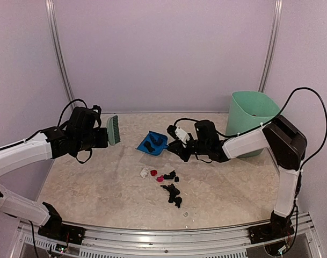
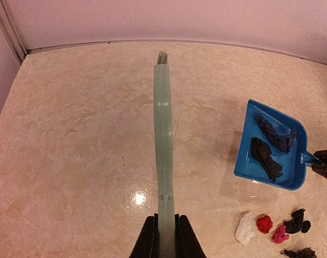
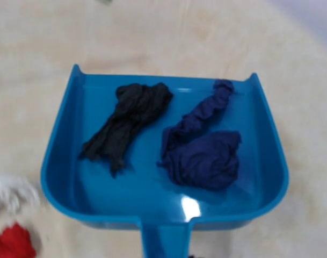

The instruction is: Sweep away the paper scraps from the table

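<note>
The paper scraps lie on the table (image 1: 99, 188) in a loose group: a white one (image 1: 145, 172), a red one (image 1: 153, 172), a pink one (image 1: 160, 178) and several black ones (image 1: 174, 194). They also show in the left wrist view (image 2: 264, 223). My left gripper (image 1: 101, 138) is shut on the green hand brush (image 2: 163, 134) and holds it above the table, left of the scraps. My right gripper (image 1: 176, 148) is shut on the handle of the blue dustpan (image 1: 143, 145). The dustpan (image 3: 152, 199) holds a black scrap (image 3: 128, 121) and a dark blue scrap (image 3: 203, 156).
A tall mint-green bin (image 1: 252, 115) stands at the back right, behind my right arm. A tiny pale bit (image 1: 186, 214) lies near the front rail (image 1: 168, 231). Walls close the table at the back and both sides.
</note>
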